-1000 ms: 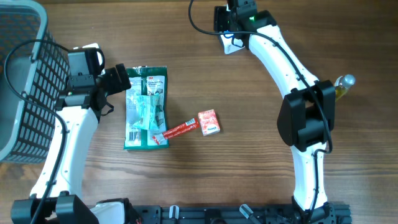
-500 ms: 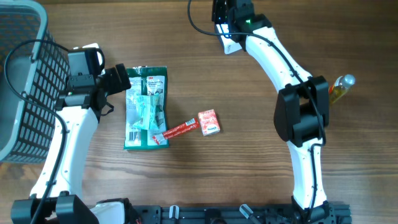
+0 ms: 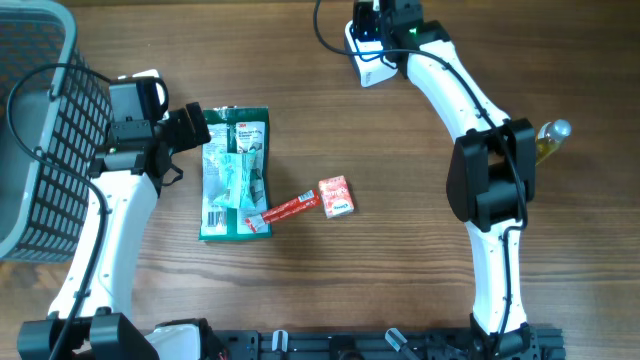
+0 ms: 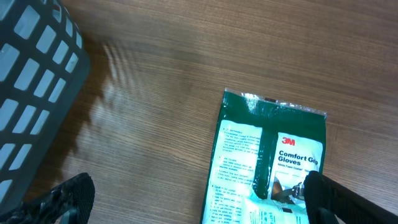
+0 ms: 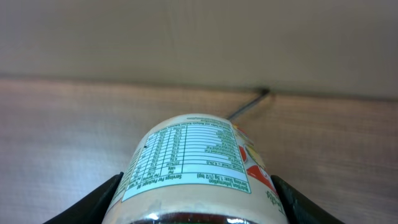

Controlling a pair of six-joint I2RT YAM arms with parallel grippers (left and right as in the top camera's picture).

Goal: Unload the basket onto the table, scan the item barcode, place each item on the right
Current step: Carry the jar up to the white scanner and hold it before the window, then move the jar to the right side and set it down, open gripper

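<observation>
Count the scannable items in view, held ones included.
4. Gloves pack mid-table; red sachet at its lower-right corner; red box beside that; bottle held in the right gripper. Basket may hide more.

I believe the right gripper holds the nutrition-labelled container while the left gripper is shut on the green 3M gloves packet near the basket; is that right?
Not quite. The left gripper is open, its fingers wide apart by the 3M gloves packet near the basket, gripping nothing, as the left wrist view shows. The right gripper does hold the nutrition-labelled container.
</observation>
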